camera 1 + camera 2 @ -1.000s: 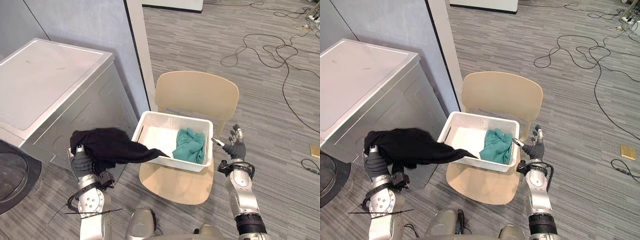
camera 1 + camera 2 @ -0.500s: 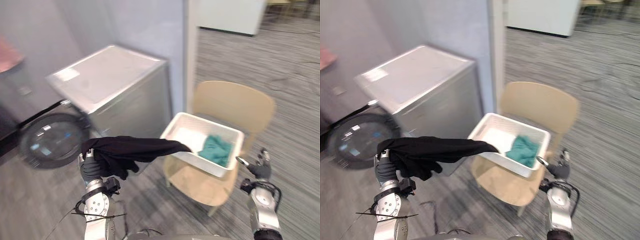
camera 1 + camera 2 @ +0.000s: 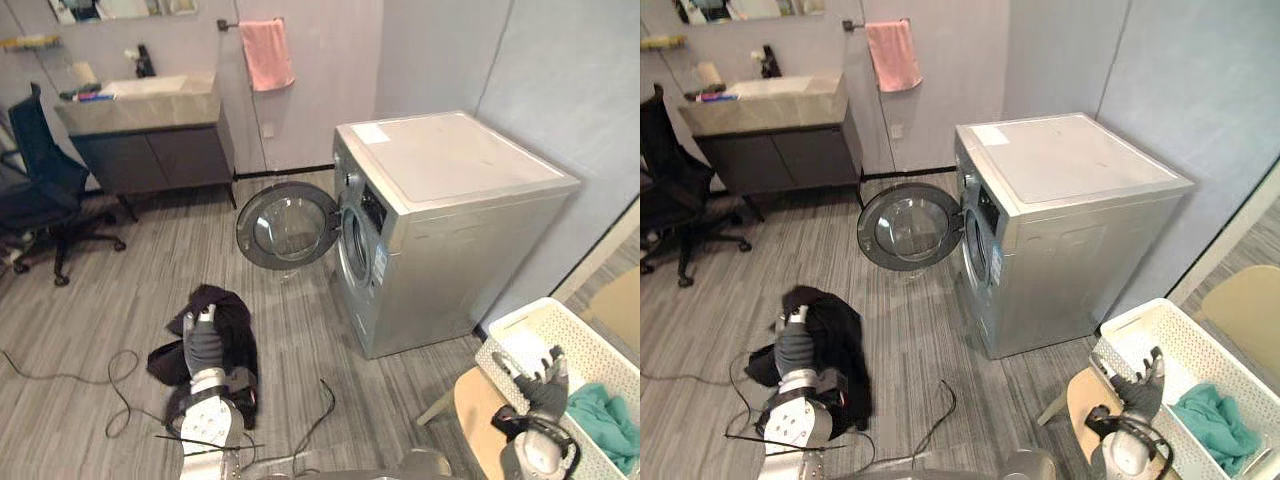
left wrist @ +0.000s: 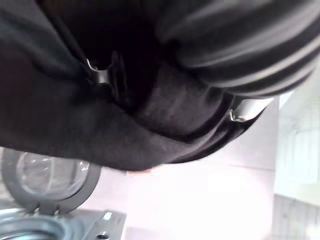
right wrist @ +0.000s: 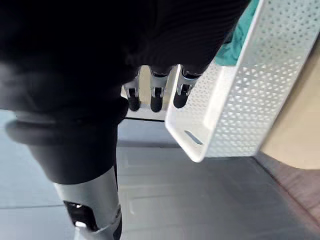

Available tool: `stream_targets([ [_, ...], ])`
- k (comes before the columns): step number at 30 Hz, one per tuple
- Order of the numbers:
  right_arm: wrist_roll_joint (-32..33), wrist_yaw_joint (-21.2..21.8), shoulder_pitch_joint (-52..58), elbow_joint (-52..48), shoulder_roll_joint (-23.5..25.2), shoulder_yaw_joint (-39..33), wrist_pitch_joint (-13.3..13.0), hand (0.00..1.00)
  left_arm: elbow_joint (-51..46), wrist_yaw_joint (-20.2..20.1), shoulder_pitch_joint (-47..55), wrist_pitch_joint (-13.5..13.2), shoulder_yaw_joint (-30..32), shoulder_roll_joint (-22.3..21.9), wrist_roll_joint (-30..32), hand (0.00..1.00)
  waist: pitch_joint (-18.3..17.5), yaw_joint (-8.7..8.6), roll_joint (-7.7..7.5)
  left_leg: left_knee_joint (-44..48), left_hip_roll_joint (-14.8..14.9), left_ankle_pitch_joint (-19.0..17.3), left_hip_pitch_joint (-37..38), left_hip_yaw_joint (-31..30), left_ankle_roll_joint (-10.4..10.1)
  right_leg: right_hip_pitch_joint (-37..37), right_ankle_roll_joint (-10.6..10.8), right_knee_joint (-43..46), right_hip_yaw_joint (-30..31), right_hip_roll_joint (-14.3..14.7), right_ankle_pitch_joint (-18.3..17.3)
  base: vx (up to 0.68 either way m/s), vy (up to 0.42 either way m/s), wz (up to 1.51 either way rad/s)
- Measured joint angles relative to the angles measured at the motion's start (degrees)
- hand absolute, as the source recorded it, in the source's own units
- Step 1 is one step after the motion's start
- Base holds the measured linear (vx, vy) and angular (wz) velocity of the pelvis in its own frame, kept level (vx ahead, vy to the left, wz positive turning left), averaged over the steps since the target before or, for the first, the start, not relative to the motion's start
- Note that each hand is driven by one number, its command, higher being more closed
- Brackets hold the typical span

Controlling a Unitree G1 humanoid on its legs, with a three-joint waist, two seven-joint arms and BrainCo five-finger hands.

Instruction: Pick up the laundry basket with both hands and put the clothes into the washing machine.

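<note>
Carrying black garment [image 3: 232,335] on left hand [image 3: 205,350], low and well apart from washer [image 3: 450,200], door [image 3: 288,225] open; grip hidden in cloth, cannot tell. Right hand [image 3: 545,375] spread, empty, just beside basket [image 3: 513,324] with teal garment [image 3: 605,420]. Next: raise black garment to drum opening [image 3: 352,245], push in, release.

Pink towel [image 3: 268,52] hanging on wall beside sink cabinet [image 3: 150,150]; dark office chair [image 3: 40,175] at left; beige chair [image 3: 1240,300] at right.

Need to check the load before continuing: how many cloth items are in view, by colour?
Black garment, in the left hand: 1
Teal garment, in the laundry basket: 1
Pink towel, hanging on the wall: 1
Total: 3
</note>
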Motion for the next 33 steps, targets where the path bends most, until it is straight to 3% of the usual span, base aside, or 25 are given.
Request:
stream_targets([
  [2, 0.1, -0.4, 0.1, 5.4, 0.1, -0.8, 0.0, 0.0, 1.3, 0.0, -1.6, 0.0, -0.8, -0.1, 0.0, 1.0, 0.9, 0.16, -0.79, 0.6, 0.5, -0.9, 0.0, -2.2, -1.2, -2.0, 0.4, -4.6, -1.9, 3.2, -0.5, 0.14, -0.098, 0.81],
  [4, 0.5, -0.4, 0.9, 9.7, 0.2, -0.7, 0.5, 0.0, 2.7, -0.1, -3.3, 0.1, -1.7, 0.0, 0.0, 1.0, 1.1, 0.03, -1.14, 2.2, 1.2, -2.8, -0.8, -5.2, -2.9, -1.6, -0.8, -13.6, -1.3, 5.5, 0.9, 0.23, -0.206, 1.06],
  [5, 0.7, 0.4, 1.5, 13.9, 0.3, -0.7, 1.6, 0.0, 3.0, -0.1, -4.1, 0.4, -2.8, 0.0, 0.2, 1.0, 0.7, -0.82, -1.19, 3.2, 1.9, -4.8, -0.4, -9.4, -5.2, -0.2, -2.0, -12.7, -2.6, 7.0, 3.4, 0.32, -0.253, 0.97],
  [7, 0.6, 0.8, 1.7, 16.4, 0.4, -0.5, 1.8, 0.0, 3.0, -0.1, -4.0, 0.5, -3.4, 0.0, 0.4, 1.0, 0.5, -0.18, 0.3, 2.1, 3.3, -4.8, 0.6, -10.3, -5.3, 0.5, -2.5, -12.0, -4.0, 8.1, 1.4, 0.27, -0.164, 0.42],
  [9, 1.2, 2.6, 1.1, 19.8, 0.6, 1.2, 2.2, 0.0, 3.1, -0.3, -4.0, 0.6, -4.0, 0.0, 0.5, 1.0, -0.2, -0.13, 2.84, 5.4, 5.9, -4.6, 0.2, -10.4, -5.4, 2.1, -3.1, -12.2, -5.4, 10.8, -1.3, 0.44, -0.167, 0.1],
  [11, 1.3, 4.4, 1.2, 22.9, 0.1, 2.7, 2.7, 0.0, 3.1, -0.8, -3.7, 0.8, -4.1, 0.0, 0.5, 1.0, -0.1, -0.26, 4.21, 19.7, 8.8, -0.4, -4.3, -10.1, -4.6, 5.6, -4.6, -12.3, -6.6, 12.9, -2.8, 0.43, -0.133, -0.04],
  [12, 1.3, 5.4, 1.1, 24.7, 0.1, 2.9, 3.4, 0.0, 3.1, -1.4, -3.5, 0.9, -3.7, 0.0, 0.4, 1.0, 0.1, 0.5, 4.72, 28.0, 11.2, 6.5, -6.9, -9.3, -5.5, 9.0, -5.4, -13.6, -5.9, 14.8, -3.3, 0.51, -0.084, -0.55],
  [13, 1.3, 5.4, 1.2, 25.2, 0.1, 3.4, 3.4, 0.0, 3.1, -1.5, -3.1, 0.9, -3.1, 0.0, 0.4, 1.0, -0.2, 0.95, 4.77, 34.1, 12.8, 14.7, -8.6, -8.5, -5.1, 12.1, -5.7, -16.1, -4.8, 16.3, -3.4, 0.5, -0.059, -0.63],
  [14, 1.2, 5.3, 1.0, 25.3, 0.3, 3.6, 3.4, 0.0, 3.1, -1.5, -3.2, 0.9, -3.2, 0.0, 0.4, 1.0, 0.0, 1.37, 4.5, 37.3, 13.7, 16.8, -9.8, -8.2, -5.4, 13.5, -5.9, -17.4, -4.2, 16.7, -3.5, 0.49, -0.018, -0.54],
  [15, 0.8, 5.2, 0.6, 25.5, 0.1, 3.7, 3.5, 0.0, 3.1, -1.6, -3.6, 0.9, -3.7, 0.0, 0.4, 1.0, 0.0, 1.46, 4.68, 43.6, 14.7, 15.8, -13.5, -7.7, -5.2, 15.9, -5.9, -20.0, -3.4, 17.3, -3.5, 0.37, 0.036, -0.31],
  [18, -1.7, 5.3, 0.5, 25.8, 0.6, 6.0, 3.6, 0.0, 3.1, -2.5, -3.9, 0.9, -3.3, 0.2, 0.4, 1.0, 0.0, 2.21, 3.03, 42.5, 15.6, 9.4, -19.7, -2.7, -2.9, 21.5, -4.3, -26.2, -1.1, 16.6, -2.5, 0.34, 0.097, -0.29],
  [20, -3.5, 5.3, -0.3, 26.5, 0.4, 8.2, 3.6, 0.0, 3.1, -2.7, -3.9, 0.9, -3.4, 0.6, 0.4, 1.0, 0.0, 3.52, 1.83, 33.2, 14.9, 6.1, -21.8, -0.6, -2.3, 23.9, -3.7, -28.1, 1.0, 15.3, -2.2, 0.35, 0.219, -0.39],
  [21, -4.7, 5.4, -1.5, 29.0, 0.2, 9.2, 3.5, 0.0, 3.5, -2.6, -3.9, 0.8, -3.4, 0.6, 0.4, 1.0, 0.0, 3.59, 0.64, 23.5, 12.8, 5.9, -22.6, -0.7, -2.3, 24.8, -3.4, -28.2, 2.0, 13.6, -2.0, 0.37, 0.323, -0.38],
  [22, -5.8, 5.4, -2.6, 30.8, -0.2, 9.8, 3.5, 0.0, 4.7, -2.6, -4.0, 0.8, -3.6, 0.6, 0.4, 1.0, -0.5, 3.61, 0.7, 10.5, 10.1, 8.8, -21.5, -3.0, -2.6, 25.5, -1.9, -27.8, 3.4, 12.1, -1.9, 0.36, 0.354, -0.4],
  [23, -6.4, 5.4, -2.7, 30.9, -0.8, 9.9, 3.4, 0.0, 5.2, -2.6, -3.8, 0.8, -3.9, 0.0, 0.4, 1.0, -0.8, 3.82, 1.79, 3.4, 9.3, 14.6, -20.4, -5.0, -1.9, 25.5, -0.6, -27.6, 4.6, 12.3, -2.1, 0.32, 0.381, -0.65],
  [24, -6.8, 5.5, -4.1, 33.4, -0.6, 11.9, 3.7, 0.0, 6.3, -2.4, -3.9, 0.8, -2.9, 1.0, 0.3, 1.0, -0.8, 4.49, -0.35, 4.3, 6.7, 15.0, -19.6, -6.5, -8.4, 25.3, 1.4, -27.5, 8.4, 10.5, -3.7, 0.29, 0.334, -0.47],
  [25, -6.9, 6.4, -4.1, 34.1, -0.6, 13.4, 3.5, 0.0, 7.2, -2.4, -5.1, 0.9, -2.2, 0.9, 0.0, 1.0, -1.1, 4.07, -2.5, 6.0, 5.9, 14.8, -20.2, -7.0, -8.1, 25.3, 1.0, -28.5, 10.5, 9.8, -3.3, 0.26, 0.306, -0.43],
  [26, -6.9, 6.6, -4.2, 34.2, -0.6, 13.8, 3.4, 0.0, 7.3, -2.2, -5.7, 1.0, -2.2, 0.6, -0.1, 1.0, -0.5, 4.53, -2.41, 9.3, 4.8, 14.6, -21.7, -9.7, -7.7, 24.7, 1.6, -28.6, 11.6, 9.9, -2.4, 0.18, 0.233, -0.25],
  [28, -6.9, 6.5, -4.2, 34.1, -0.6, 13.5, 3.3, 0.0, 7.3, -2.2, -5.3, 1.1, -2.3, 0.8, -0.1, 1.0, -0.4, 4.76, -2.69, 14.0, 3.3, 11.9, -21.9, -14.3, -9.1, 24.7, 3.7, -27.6, 14.4, 9.8, -0.8, 0.1, 0.209, -0.51],
  [30, -6.9, 6.6, -3.9, 34.2, 0.0, 12.8, 3.3, 0.0, 6.9, -2.2, -5.5, 1.1, -3.2, 0.9, -0.1, 1.0, -0.5, 4.58, -2.26, 13.7, 3.4, 8.1, -20.8, -14.0, -10.1, 24.0, 3.9, -26.5, 15.8, 9.4, -0.8, 0.05, 0.228, -0.34],
  [31, -6.8, 6.6, -3.6, 34.1, 0.0, 11.9, 3.3, 0.0, 6.4, -2.4, -5.6, 1.1, -4.5, 1.3, -0.1, 1.0, -0.6, 4.41, -2.19, 13.7, 3.3, 4.9, -20.9, -12.8, -9.7, 22.7, 5.1, -25.4, 16.7, 8.7, -1.4, 0.01, 0.236, -0.26],
  [33, -6.9, 6.6, -3.1, 34.1, 0.0, 10.4, 3.4, 0.0, 6.2, -2.5, -5.2, 1.3, -6.1, 1.8, -0.1, 1.0, -0.5, 4.65, -2.16, 15.0, 2.8, 1.9, -20.6, -10.3, -9.0, 19.8, 5.7, -21.2, 18.0, 7.0, -1.8, -0.02, 0.244, -0.63],
])
